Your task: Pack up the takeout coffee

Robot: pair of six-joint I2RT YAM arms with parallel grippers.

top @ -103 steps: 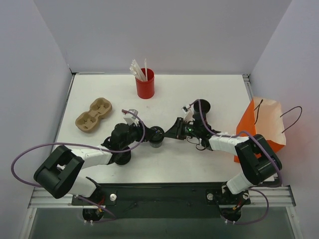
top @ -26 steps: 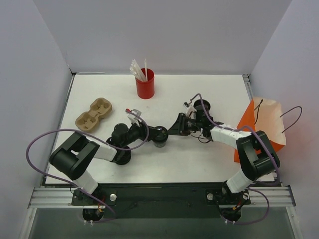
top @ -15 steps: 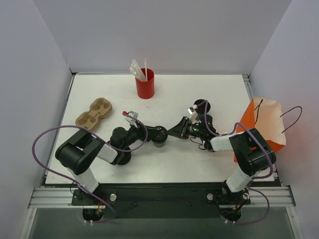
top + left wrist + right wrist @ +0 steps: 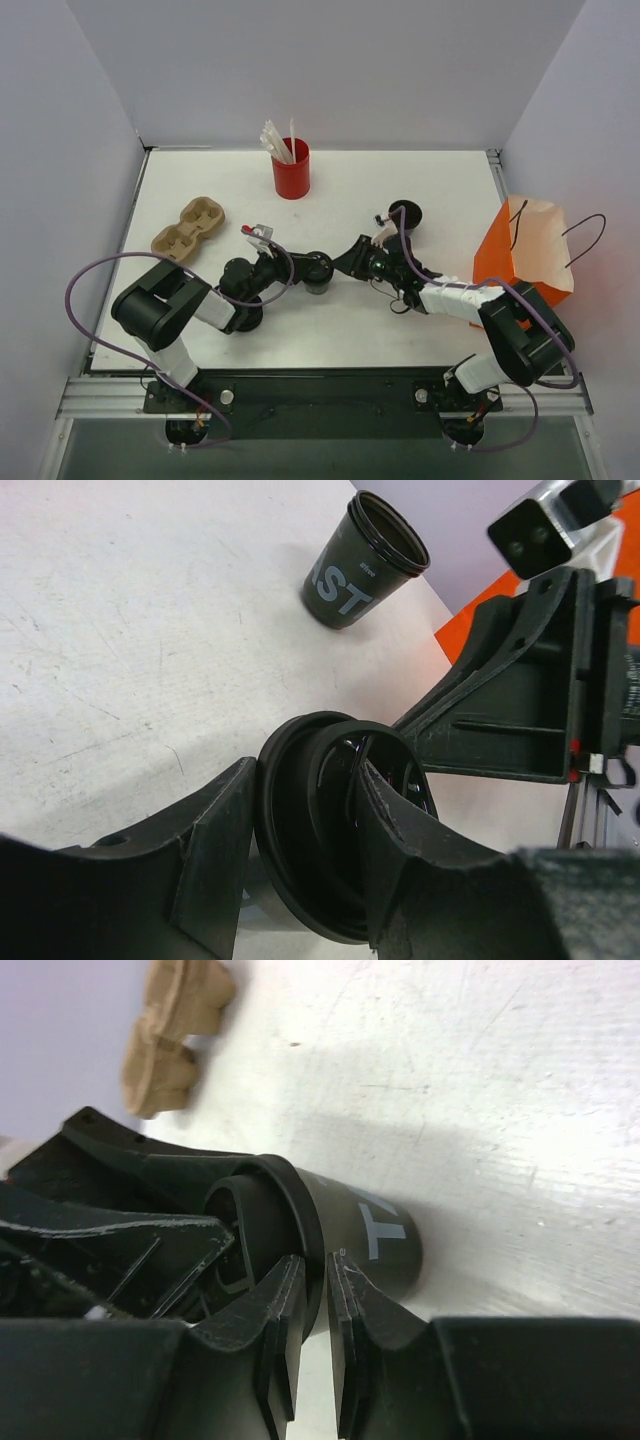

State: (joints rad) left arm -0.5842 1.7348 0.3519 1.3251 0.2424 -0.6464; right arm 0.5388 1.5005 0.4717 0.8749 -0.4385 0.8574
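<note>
Left tool [image 4: 305, 860] is gripping a black coffee cup [image 4: 370, 1235], right tool [image 4: 316, 1270] is pinching its lid [image 4: 300, 1200]; second cup [image 4: 355, 565] is sitting uncovered; orange bag [image 4: 500, 260] is awaiting both.

A: What's around the worktop [image 4: 200, 180]?
B: Plain pale walls [image 4: 350, 70] on three sides. White top, faintly scuffed, a metal rail [image 4: 100, 397] along the near edge. Soft, even light.
</note>
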